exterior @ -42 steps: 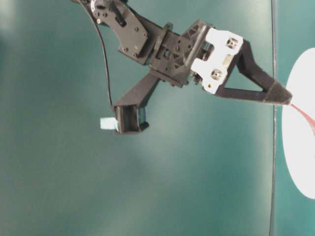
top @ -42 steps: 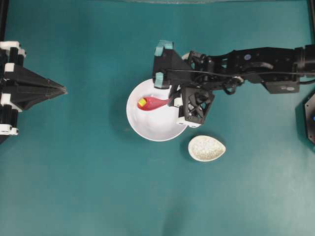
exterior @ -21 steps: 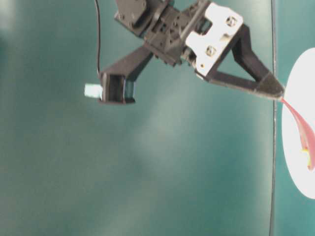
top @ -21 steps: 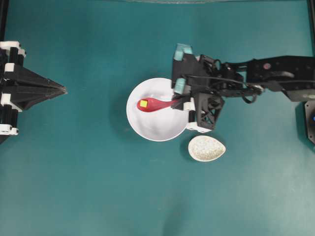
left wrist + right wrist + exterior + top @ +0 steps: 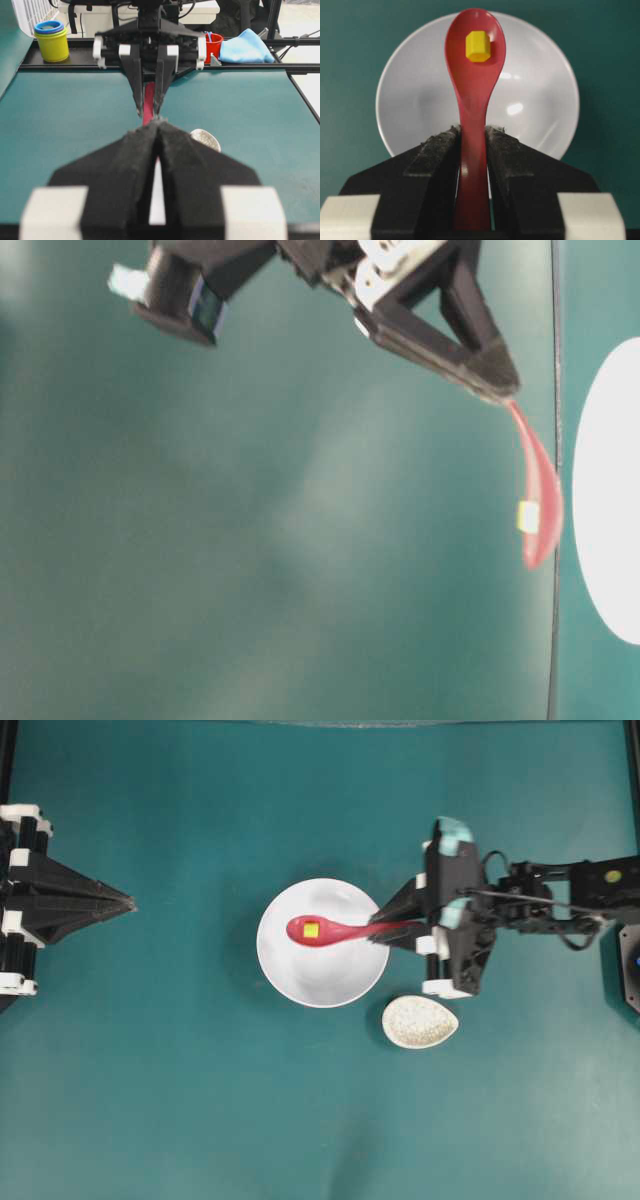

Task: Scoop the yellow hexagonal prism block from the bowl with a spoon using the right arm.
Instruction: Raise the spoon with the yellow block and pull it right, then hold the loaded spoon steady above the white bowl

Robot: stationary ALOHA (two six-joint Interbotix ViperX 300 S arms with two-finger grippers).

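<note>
**Inspector:** State the right pincer (image 5: pixel 472 150).

**Assistant:** Clamped on the handle of the pink-red soup spoon (image 5: pixel 474 100), one padded finger on each side. The scoop points away from the wrist, over the white bowl (image 5: pixel 322 982).

**Inspector:** And the yellow hexagonal prism block (image 5: pixel 478 46)?

**Assistant:** In the scoop, towards its far end, lying loose. In the table-level view the spoon looks clear of the bowl, so I judge the block lifted out.

**Inspector:** Handling?

**Assistant:** The block looks small, rigid and light; nothing restrains it but the shallow scoop wall. The spoon is glossy, so I expect the block to slide if the scoop tips or jerks. Keep the scoop level and the motion slow.

**Inspector:** Hold point?

**Assistant:** The handle, as now. It is narrow and smooth, so it may twist between the pads; a firm, square grip matters.

**Inspector:** Left pincer (image 5: pixel 158 131)?

**Assistant:** Fingers together, holding nothing, well apart from the bowl. A small speckled dish (image 5: pixel 420 1022) sits on the green surface (image 5: pixel 180 1100) just beside the bowl.
</note>
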